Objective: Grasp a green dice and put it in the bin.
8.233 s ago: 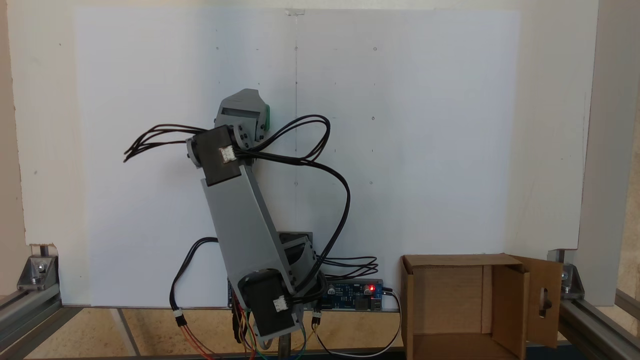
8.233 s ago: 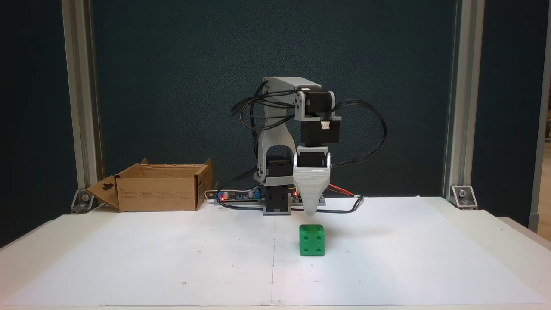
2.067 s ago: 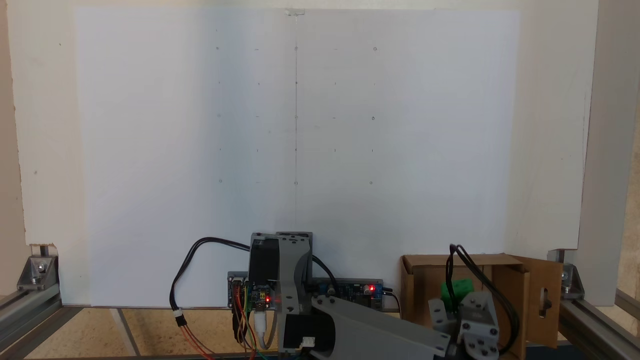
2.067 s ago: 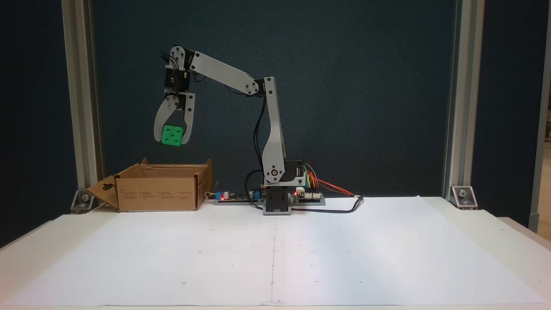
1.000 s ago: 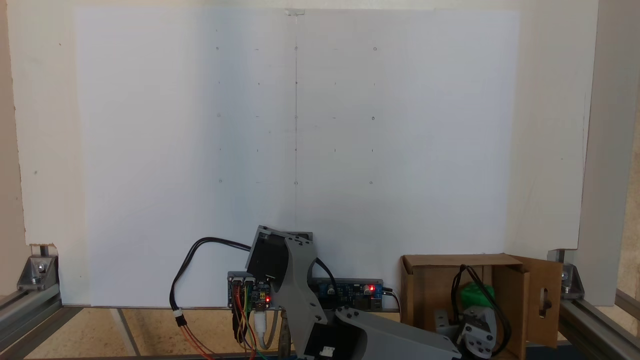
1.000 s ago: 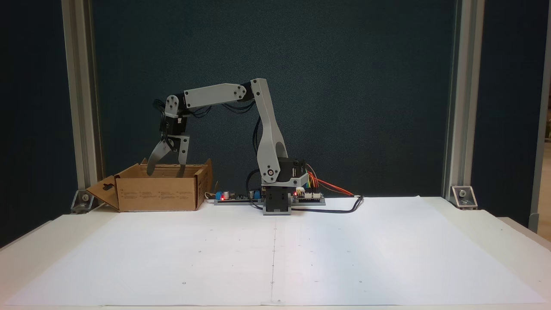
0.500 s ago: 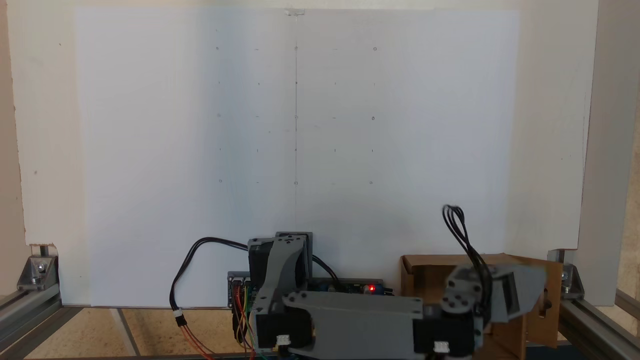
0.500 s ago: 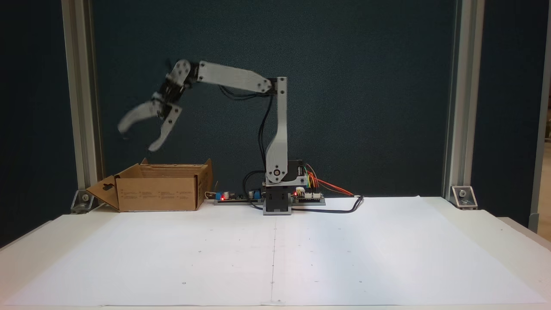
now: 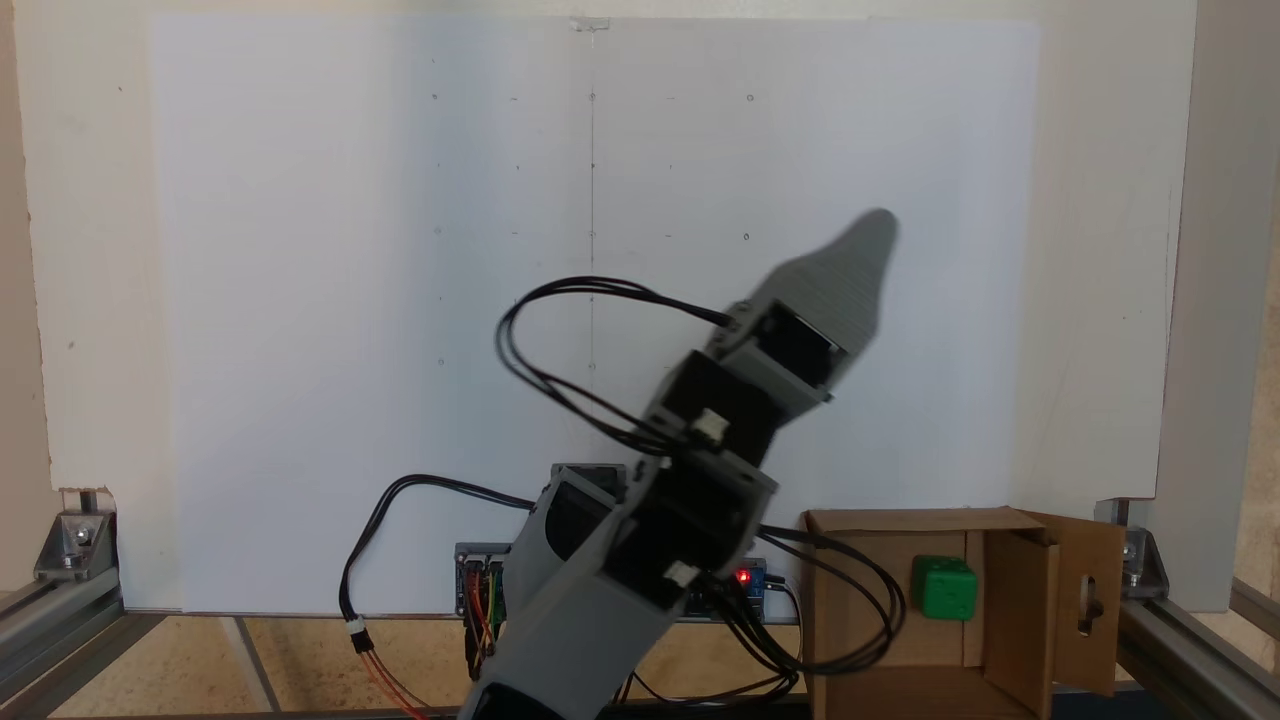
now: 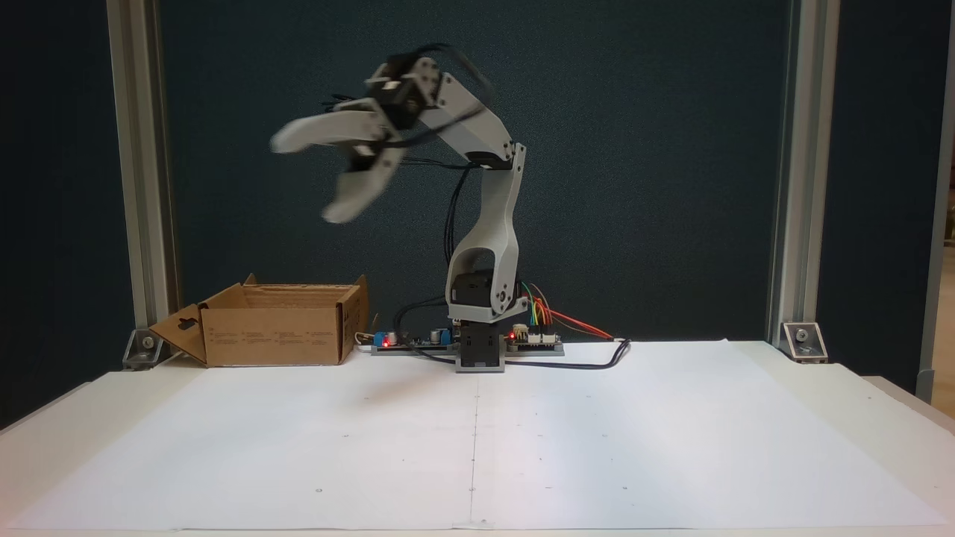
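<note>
The small bright green plastic dice (image 9: 944, 587) lies inside the brown cardboard bin (image 9: 863, 640). It looks light, stiff and a little slippery; opposite flat faces are best to hold. The grey hand (image 10: 308, 177) hangs high with jaws apart, empty.

I log the bin (image 9: 1020, 625) as brown corrugated cardboard, matt, with raw cut edges. The green dice (image 9: 944, 588) inside it reads as smooth plastic with a slight sheen. The gripper (image 10: 306, 177) I drive is grey plastic, matt, finely ridged in layers. White paper sheet (image 10: 477, 447): smooth, matt. Frame posts (image 10: 138, 171): brushed aluminium, satin. Backdrop (image 10: 634, 112): dark, felt-like cloth.
</note>
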You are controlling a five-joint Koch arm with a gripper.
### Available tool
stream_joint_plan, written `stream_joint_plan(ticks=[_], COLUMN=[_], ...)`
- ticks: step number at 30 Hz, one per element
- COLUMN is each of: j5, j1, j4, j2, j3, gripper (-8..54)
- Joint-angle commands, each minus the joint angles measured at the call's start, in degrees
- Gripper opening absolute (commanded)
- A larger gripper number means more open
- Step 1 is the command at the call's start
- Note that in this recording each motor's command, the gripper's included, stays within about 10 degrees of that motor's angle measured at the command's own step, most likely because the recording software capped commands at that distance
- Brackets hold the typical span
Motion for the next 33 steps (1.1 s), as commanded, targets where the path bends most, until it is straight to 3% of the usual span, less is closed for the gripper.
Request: stream_joint_plan(ticks=[1,12,19,33], j5=[2.0,-0.7,-1.8,-1.4], j1=[-7.6,-29.4,-32.3,-31.5], j4=[-1.0,-22.1,-40.1,-74.3], j2=[4.0,13.9,20.4,26.5], j3=[0.5,26.1,44.2,64.3], gripper=[44.4,44.1,44.1,44.1])
